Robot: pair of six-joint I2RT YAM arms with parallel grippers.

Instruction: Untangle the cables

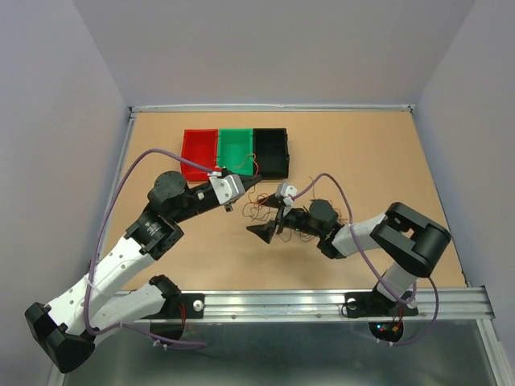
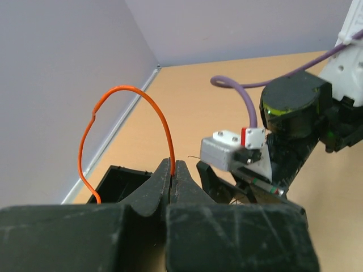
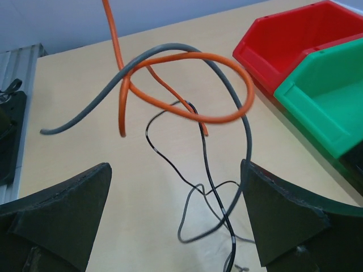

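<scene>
Left wrist view: I see the left gripper (image 2: 172,170) pressed together, pinching an orange cable (image 2: 142,93) that arches upward.
Right gripper (image 3: 174,167): spread wide, the tangle (image 3: 187,55) between and beyond its fingers.
Tangle: orange, grey and thin black cables looped together, mid-table (image 1: 370,161), near the bins (image 1: 236,133) at the far edge.

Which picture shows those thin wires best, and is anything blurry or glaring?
Right wrist view: best, with the cables large but slightly blurred against the table under even light. Left wrist view: one orange cable is clear, and the left gripper shut on it looms large along the bottom edge. Top external view: no glare, but the cables shrink to hair-thin squiggles.
</scene>
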